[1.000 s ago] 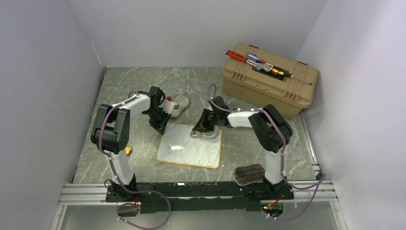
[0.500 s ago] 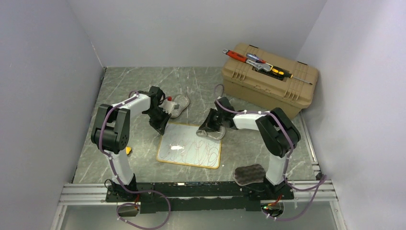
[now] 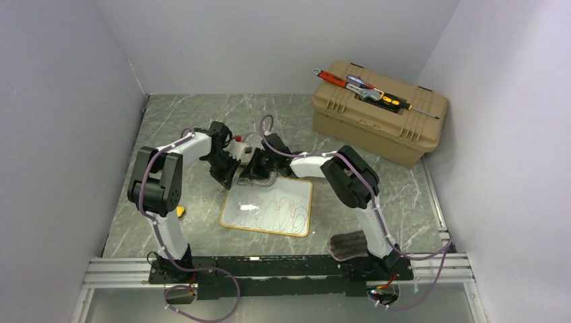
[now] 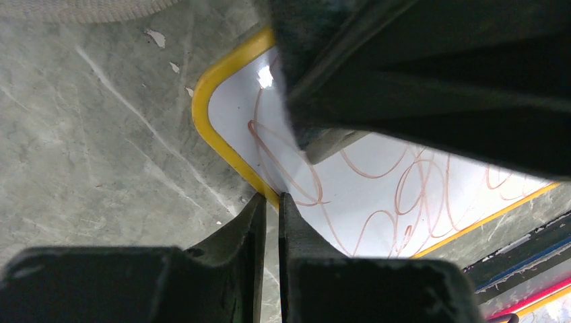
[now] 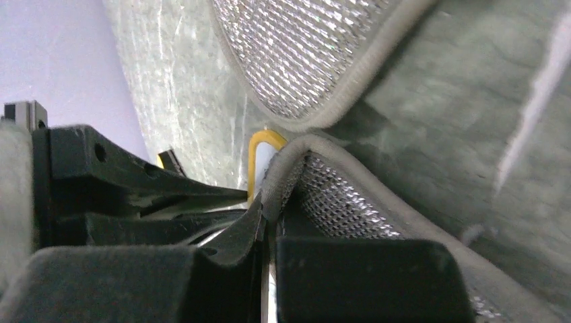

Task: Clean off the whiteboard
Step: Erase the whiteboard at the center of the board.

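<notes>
Top view: whiteboard (image 3: 269, 208) is lying flat on the table (image 3: 182, 114), mid-table in front of the two arm bases, dark scribbles covering it. Left gripper (image 3: 227, 173) is sitting at the whiteboard's far-left corner. Right gripper (image 3: 258, 171) is right beside it on the whiteboard's far edge, holding a grey mesh pad (image 3: 260, 180) there. Tan toolbox (image 3: 377, 121) is standing well beyond the whiteboard's far-right corner, hand tools lying on its lid. A dark pad (image 3: 350, 243) is lying off the whiteboard's near-right corner, by the right arm base.

Left wrist: jaws are clenching on the whiteboard's yellow frame at the rounded corner, only a sliver of gap between them. Reddish scribble lines are running across the white surface just past the pinch. The right gripper's dark body is filling the upper right, over the whiteboard.

Right wrist: jaws are clamping tight on the hemmed edge of the grey mesh pad. The whiteboard's yellow corner is peeking out just beyond it. A second mesh pad (image 5: 303, 54) is lying on the table past that corner.
</notes>
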